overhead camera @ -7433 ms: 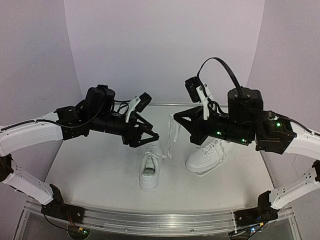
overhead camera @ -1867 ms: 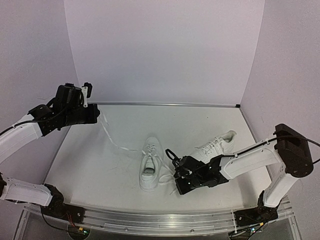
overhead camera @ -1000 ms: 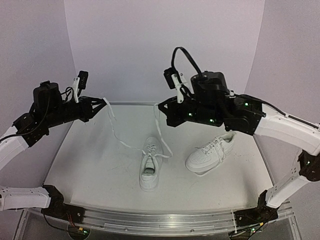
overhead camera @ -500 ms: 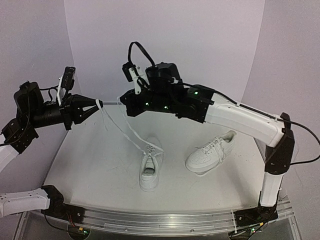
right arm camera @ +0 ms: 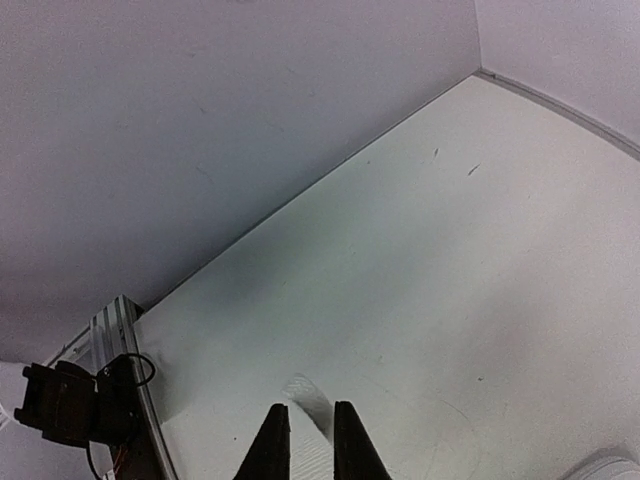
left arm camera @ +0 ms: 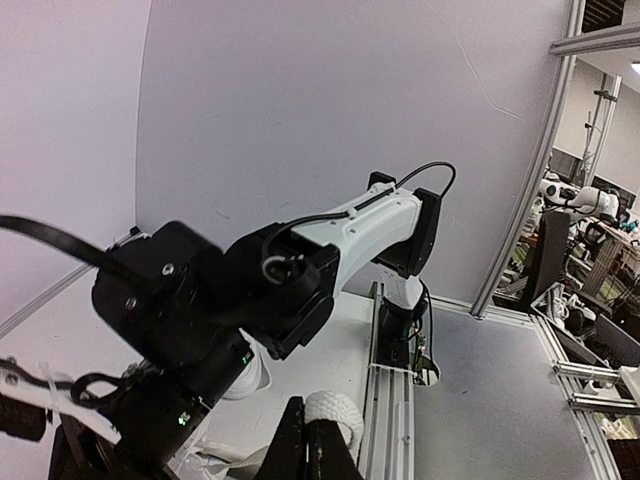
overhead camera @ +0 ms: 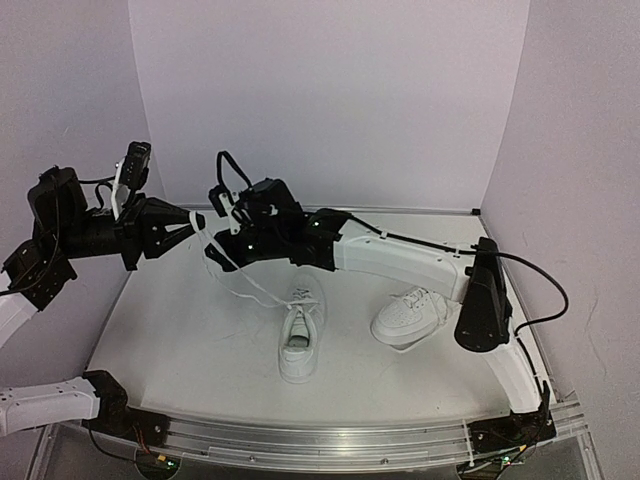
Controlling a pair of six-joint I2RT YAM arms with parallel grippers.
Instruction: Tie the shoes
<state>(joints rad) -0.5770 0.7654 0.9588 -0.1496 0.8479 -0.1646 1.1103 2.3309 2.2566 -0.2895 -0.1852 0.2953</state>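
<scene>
**Top view.** The near shoe [overhead camera: 298,335] was set on the counter [overhead camera: 180,350], its long axis running front to back and its toe toward the rear wall. The other shoe [overhead camera: 405,318] was lying to its right, partly hidden by the right arm. Both claws were held close together, left of and beyond the near shoe's toe. The right claw [overhead camera: 213,255], stretched across, was judged the farther. The left claw [overhead camera: 197,220] was clenched on a lace [left arm camera: 335,412] that led down to the near shoe. The right claw's jaws were narrowly parted with a second strand [right arm camera: 305,395] in the gap; whether it was pinched could not be told. No container was seen, and only the insole was visible in the near shoe's mouth.
</scene>
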